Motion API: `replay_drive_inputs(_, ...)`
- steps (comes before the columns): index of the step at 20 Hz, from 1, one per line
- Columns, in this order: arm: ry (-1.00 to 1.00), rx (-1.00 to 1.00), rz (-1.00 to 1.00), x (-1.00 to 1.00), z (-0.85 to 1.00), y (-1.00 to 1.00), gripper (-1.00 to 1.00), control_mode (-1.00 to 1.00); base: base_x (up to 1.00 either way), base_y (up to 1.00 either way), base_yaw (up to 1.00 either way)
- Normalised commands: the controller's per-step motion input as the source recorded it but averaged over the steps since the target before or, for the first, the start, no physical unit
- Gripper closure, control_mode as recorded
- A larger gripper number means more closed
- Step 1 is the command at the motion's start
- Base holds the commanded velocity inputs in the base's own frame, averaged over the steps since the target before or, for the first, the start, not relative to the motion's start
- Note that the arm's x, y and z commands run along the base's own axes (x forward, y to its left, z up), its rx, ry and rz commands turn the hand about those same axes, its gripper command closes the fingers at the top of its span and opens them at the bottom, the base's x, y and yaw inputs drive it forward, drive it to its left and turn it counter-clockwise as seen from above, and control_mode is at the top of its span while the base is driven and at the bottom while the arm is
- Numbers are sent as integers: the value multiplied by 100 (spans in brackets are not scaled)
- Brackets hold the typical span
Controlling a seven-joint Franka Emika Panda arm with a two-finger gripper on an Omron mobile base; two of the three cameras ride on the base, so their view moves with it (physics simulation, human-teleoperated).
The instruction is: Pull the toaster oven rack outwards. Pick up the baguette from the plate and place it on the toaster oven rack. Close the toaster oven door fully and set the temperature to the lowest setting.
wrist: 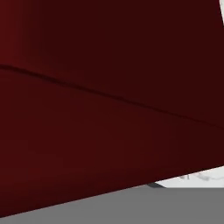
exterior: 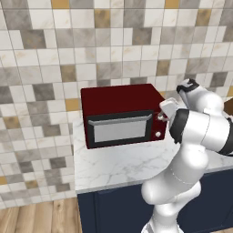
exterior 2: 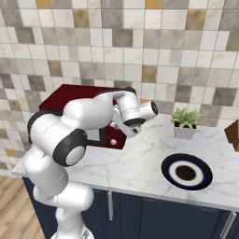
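Observation:
The dark red toaster oven (exterior: 120, 95) (exterior 2: 65, 101) stands on the counter with its black-framed door (exterior: 119, 131) shut and the silver handle (exterior: 119, 120) along the door's top edge. My gripper (exterior: 163, 116) presses against the oven's right front strip, shut on the upper knob. The lower silver knob (exterior: 158, 134) (exterior 2: 113, 141) is free below it. The hand view looks point-blank at the oven's red face (wrist: 109, 87). The dark blue plate (exterior 2: 164, 172) lies bare on the counter to the right. The baguette and the toaster oven rack are hidden.
A small potted plant (exterior 2: 185, 122) stands behind the plate near the tiled wall. A brown object (exterior 2: 233, 133) sits at the right edge. The marble counter (exterior: 113, 164) runs in front of the oven, above dark blue cabinets.

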Motion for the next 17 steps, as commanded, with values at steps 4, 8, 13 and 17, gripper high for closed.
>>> replay_drive_inputs(4, -6, -34, 20, 0, 24, 0, 100, -100, 0, 0, 0)
replay_drive_inputs(8, -9, -33, 21, 0, 32, 0, 100, -100, 0, 0, 0)
replay_drive_inputs(13, -9, -32, 22, 0, 37, 0, 100, -100, 0, 0, 0)
replay_drive_inputs(17, -8, -32, 22, 0, 41, 0, 100, -100, 0, 0, 0)
